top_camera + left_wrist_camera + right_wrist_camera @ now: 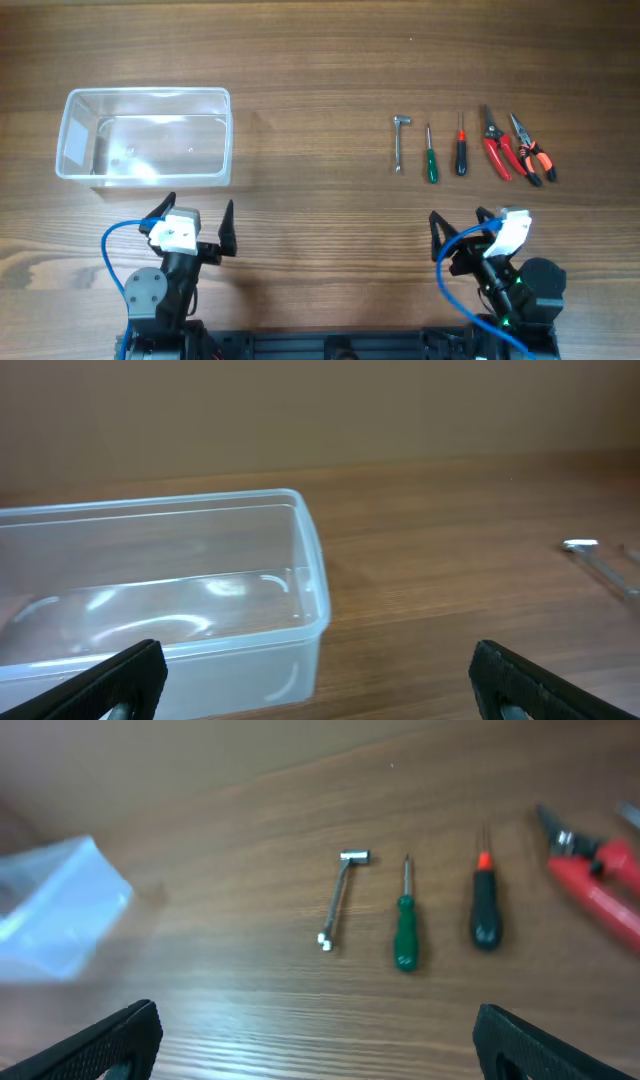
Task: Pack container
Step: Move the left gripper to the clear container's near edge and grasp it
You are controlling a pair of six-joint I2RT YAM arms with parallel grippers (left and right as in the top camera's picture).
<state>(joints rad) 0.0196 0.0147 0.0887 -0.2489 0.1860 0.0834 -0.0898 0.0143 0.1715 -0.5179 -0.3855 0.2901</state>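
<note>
The clear plastic container [146, 136] stands empty at the far left of the table; it also shows in the left wrist view [160, 610] and at the left edge of the right wrist view [55, 910]. At the far right lie in a row a small metal wrench [400, 143], a green-handled screwdriver [431, 155], a black-and-red screwdriver [461, 146], red pliers [496, 143] and black-and-orange pliers [533, 152]. My left gripper [196, 222] is open and empty, just in front of the container. My right gripper [460, 228] is open and empty, in front of the tools.
The wooden table [310, 120] carries only the container and the tool row. The arm bases and blue cables [115, 250] sit along the near edge.
</note>
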